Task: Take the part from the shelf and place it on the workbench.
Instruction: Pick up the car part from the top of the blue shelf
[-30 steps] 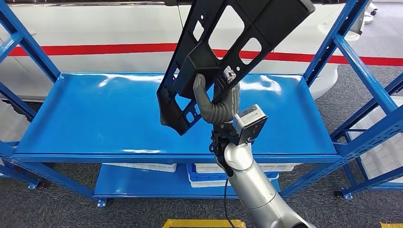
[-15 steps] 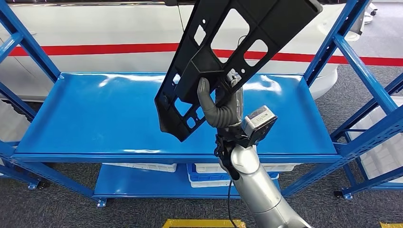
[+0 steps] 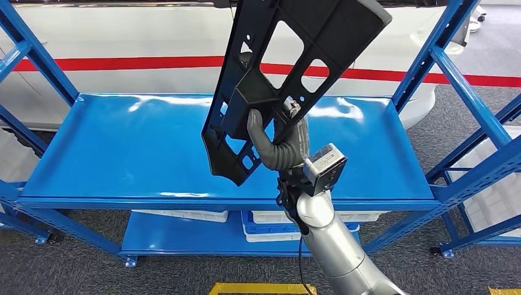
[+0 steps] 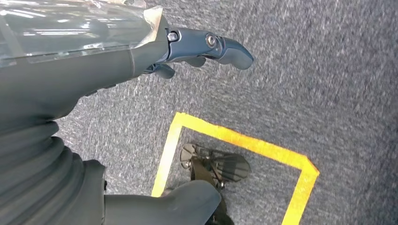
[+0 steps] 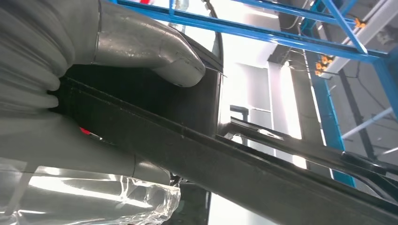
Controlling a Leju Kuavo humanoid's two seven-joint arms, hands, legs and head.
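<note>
The part [image 3: 295, 55] is a long black plastic panel with several cut-outs, lifted clear above the blue shelf [image 3: 123, 153] and tilted up to the right. My right hand [image 3: 276, 138] grips it near its lower middle, thumb across the front face. In the right wrist view the thumb presses on the part's dark edge [image 5: 244, 173]. My left hand [image 4: 141, 56] hangs over the carpet with its fingers spread and nothing in it.
The shelf's blue uprights [image 3: 430, 61] stand on both sides. White bins [image 3: 270, 224] sit on the lower level. A white car with a red stripe lies behind. Yellow floor tape [image 4: 234, 140] marks the carpet.
The right hand has turned the part more upright and shifted it slightly left; the wrist has drifted a little towards me. The left hand is unchanged.
</note>
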